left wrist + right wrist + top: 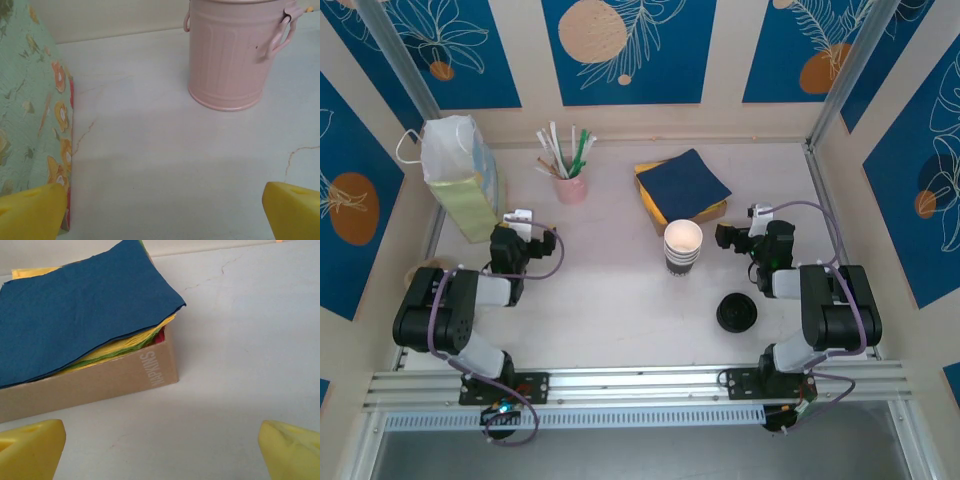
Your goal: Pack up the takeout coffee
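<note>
Robot lab booth, alu frame rail (640,382), printed blue wall panels (665,70), white table (620,290).

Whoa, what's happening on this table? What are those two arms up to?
Two robot arms are set to pack a takeout coffee, but neither holds anything yet. The left pincer is open near the paper bag and the pink bucket. The right pincer is open, facing the napkin box. A stack of lidless cups stands mid-table, and a black lid lies apart from it, nearer the right arm.
</note>
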